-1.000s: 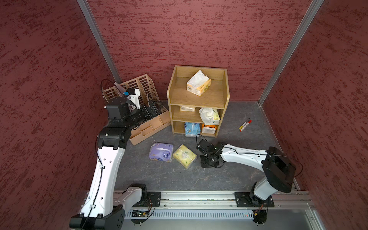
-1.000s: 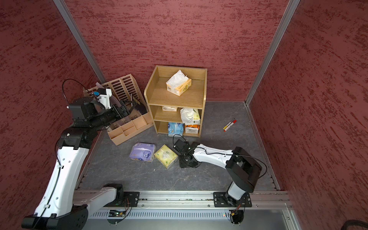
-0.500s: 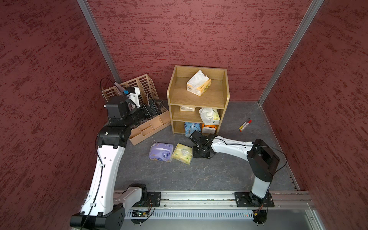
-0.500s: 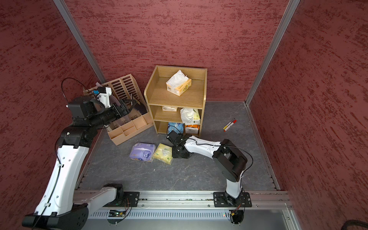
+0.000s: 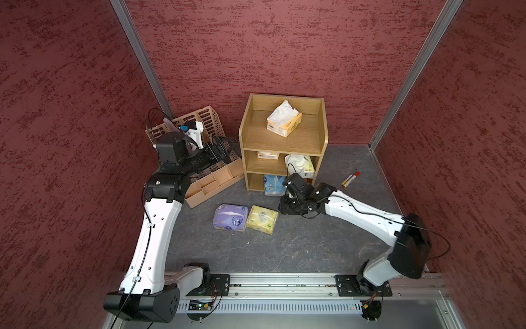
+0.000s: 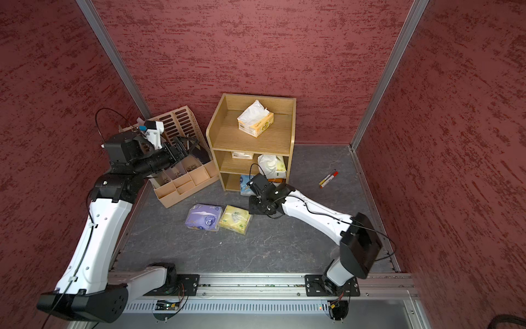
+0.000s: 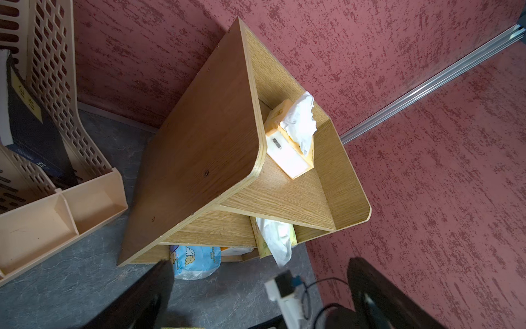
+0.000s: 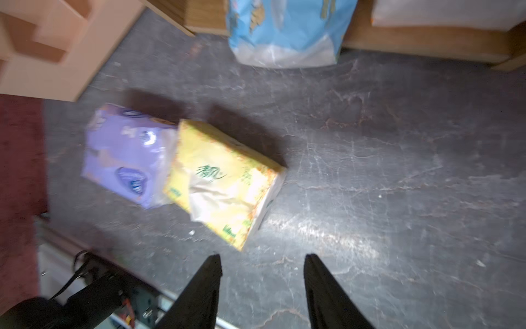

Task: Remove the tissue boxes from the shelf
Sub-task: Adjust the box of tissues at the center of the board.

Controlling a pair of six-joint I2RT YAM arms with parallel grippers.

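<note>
1. Your right hand [image 8: 262, 257] hung low over the table [image 5: 313, 245], its fingers a moderate way apart with nothing between them, near the yellow-green pack [image 5: 262, 219].
2. That pack lay flat on the table, touching the purple pack [image 5: 230, 217] along one side; both were off the shelf [image 5: 284, 141], in front of it.
3. Your left hand [image 7: 259, 265] was raised over the beige file organizer [image 5: 210, 182], fingers spread wide and empty, facing the shelf's side panel.
4. On the top tier you had the orange-yellow pack [image 5: 284, 123], with white tissue sticking out of it.
5. On the middle tier sat the cream pack [image 5: 268, 155], and at the other end the tufted pack [image 5: 301, 166], its white tissue hanging over the front edge.
6. On the bottom tier the blue pack [image 5: 273, 184] poked out past the front; the bright orange pack [image 6: 277, 180] beside it was mostly hidden behind your right arm.
7. Two markers [image 5: 350, 179] lay on the table, well apart from the shelf.
</note>
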